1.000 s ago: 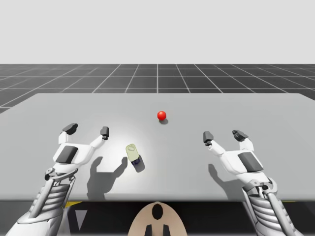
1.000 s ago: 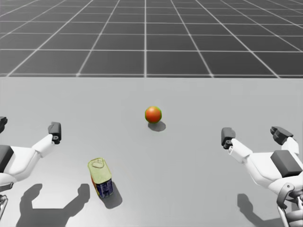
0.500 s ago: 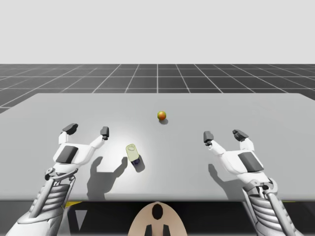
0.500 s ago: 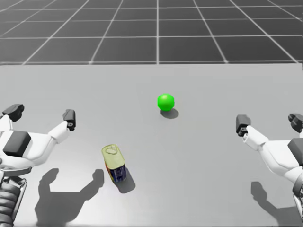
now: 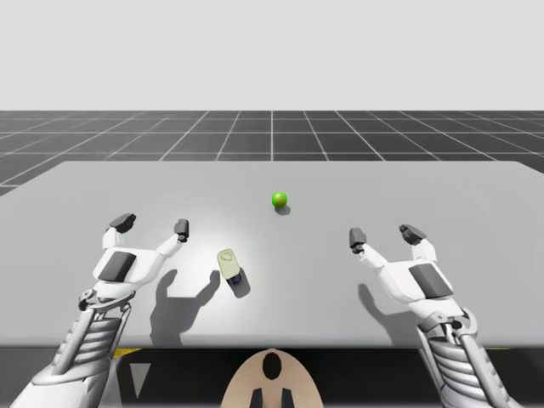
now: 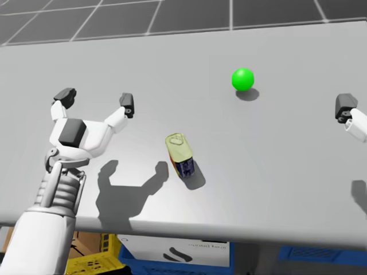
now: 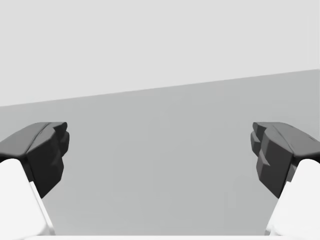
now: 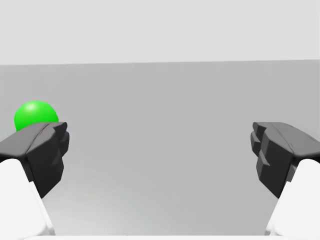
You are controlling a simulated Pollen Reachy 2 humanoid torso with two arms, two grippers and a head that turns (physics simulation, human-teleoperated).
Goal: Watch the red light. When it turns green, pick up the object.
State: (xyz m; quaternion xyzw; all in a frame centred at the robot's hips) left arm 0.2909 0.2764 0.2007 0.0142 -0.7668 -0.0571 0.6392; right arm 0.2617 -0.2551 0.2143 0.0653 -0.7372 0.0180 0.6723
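Note:
The light ball point(image 5: 279, 200) point(image 6: 242, 79) point(image 8: 35, 115) glows green at mid-table. A small rectangular tin point(image 5: 229, 267) point(image 6: 180, 154) with a pale yellow top and blue sides stands nearer me, left of centre. My left gripper point(image 5: 152, 224) point(image 6: 96, 101) point(image 7: 160, 155) hovers open to the tin's left, apart from it, with nothing between its fingers. My right gripper point(image 5: 382, 235) point(image 8: 160, 155) is open over the right side of the table, and the green ball lies ahead of its one finger. One right fingertip point(image 6: 345, 107) shows in the head view.
The grey table point(image 5: 340, 280) has its near edge point(image 6: 189, 232) just below the tin. Under that edge sit a yellow crate point(image 6: 97, 258), a white box point(image 6: 178, 252) and a blue bin point(image 6: 321, 260).
The ball went from red through orange to green. My head has turned down and to the left. Both arms have barely moved.

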